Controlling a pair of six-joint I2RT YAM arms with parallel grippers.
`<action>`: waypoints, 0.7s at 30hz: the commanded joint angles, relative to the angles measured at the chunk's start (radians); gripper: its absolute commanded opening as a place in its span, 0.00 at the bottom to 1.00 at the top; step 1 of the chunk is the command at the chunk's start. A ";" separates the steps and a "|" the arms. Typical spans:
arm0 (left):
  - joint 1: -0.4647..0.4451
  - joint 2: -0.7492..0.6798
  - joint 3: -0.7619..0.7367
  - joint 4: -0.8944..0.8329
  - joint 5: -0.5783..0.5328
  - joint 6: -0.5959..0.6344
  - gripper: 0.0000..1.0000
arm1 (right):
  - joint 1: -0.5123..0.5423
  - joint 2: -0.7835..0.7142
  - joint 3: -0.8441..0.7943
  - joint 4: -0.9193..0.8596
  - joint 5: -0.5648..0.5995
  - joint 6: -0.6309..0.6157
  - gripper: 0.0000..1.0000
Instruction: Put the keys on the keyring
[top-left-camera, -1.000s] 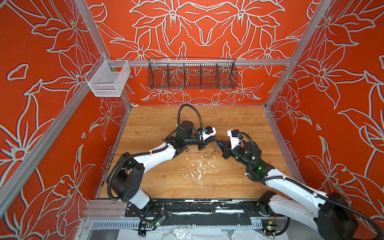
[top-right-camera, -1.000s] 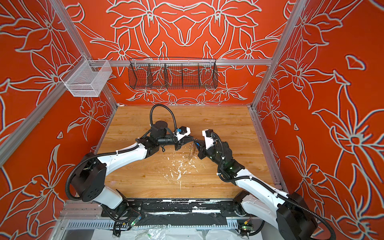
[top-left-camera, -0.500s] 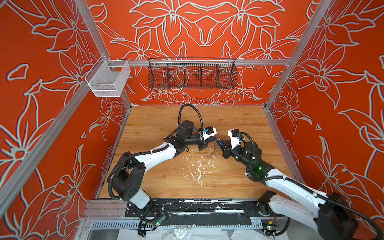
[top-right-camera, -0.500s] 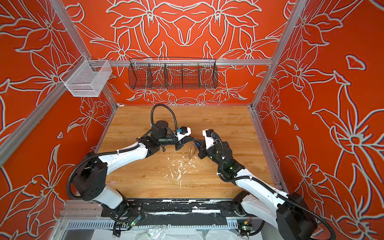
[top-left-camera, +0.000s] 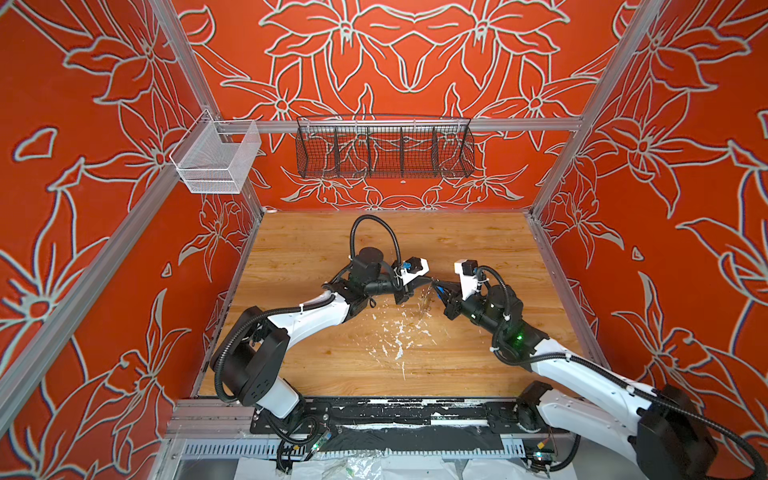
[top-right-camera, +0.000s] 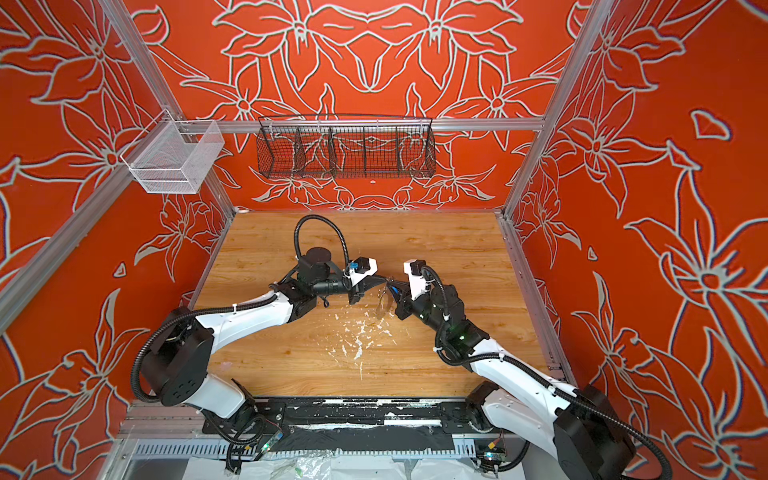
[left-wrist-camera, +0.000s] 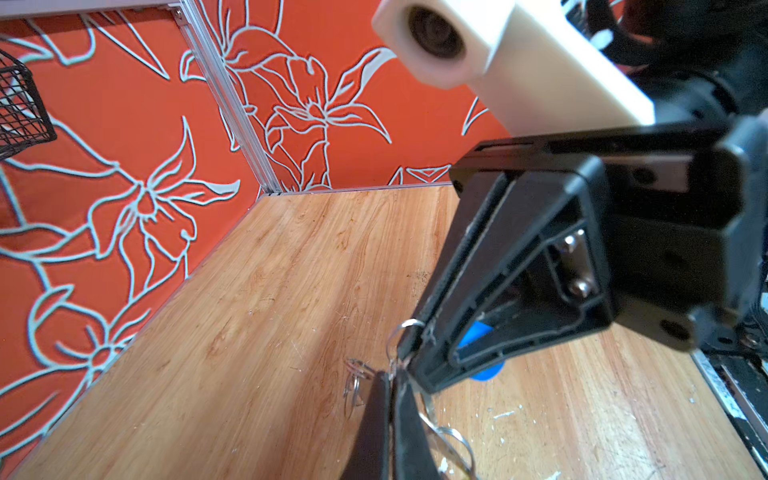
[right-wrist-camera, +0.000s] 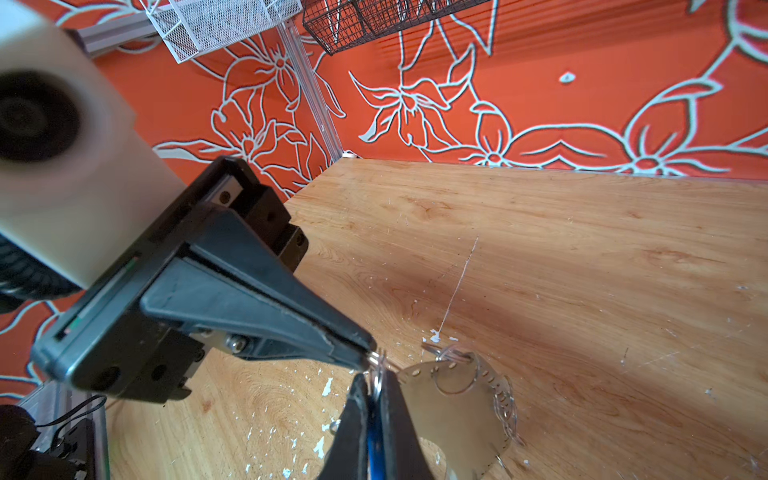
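Note:
Above the middle of the wooden table (top-left-camera: 316, 249) both grippers meet tip to tip. The keyring (right-wrist-camera: 457, 415), a flat greyish plate with small holes and wire loops along its edge, hangs between them, faint in a top view (top-right-camera: 382, 305). My left gripper (left-wrist-camera: 392, 376) is shut on one small wire loop (right-wrist-camera: 377, 358) at the plate's edge. My right gripper (right-wrist-camera: 374, 380) is shut on the blue tag (right-wrist-camera: 374, 449) of a key, whose little ring touches that loop. From the left wrist view the blue tag (left-wrist-camera: 478, 336) shows between the right fingers (left-wrist-camera: 498, 291). The key's blade is hidden.
A black wire basket (top-left-camera: 384, 145) hangs on the back wall and a white mesh basket (top-left-camera: 216, 160) on the left rail. White flecks (top-left-camera: 395, 336) are scattered over the table in front of the grippers. Orange walls close the table on three sides.
Both arms stay almost where they were, tips together above the table's middle. The left jaws have closed a touch tighter on the wire loop.

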 joint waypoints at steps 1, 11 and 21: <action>0.024 -0.032 -0.060 0.172 0.013 -0.047 0.00 | -0.007 -0.017 -0.021 0.088 0.069 0.013 0.00; 0.063 0.011 -0.183 0.568 0.035 -0.232 0.00 | -0.008 0.002 -0.037 0.107 0.078 0.023 0.00; 0.070 0.041 -0.171 0.600 0.064 -0.256 0.00 | -0.008 0.016 -0.016 0.104 0.042 0.024 0.00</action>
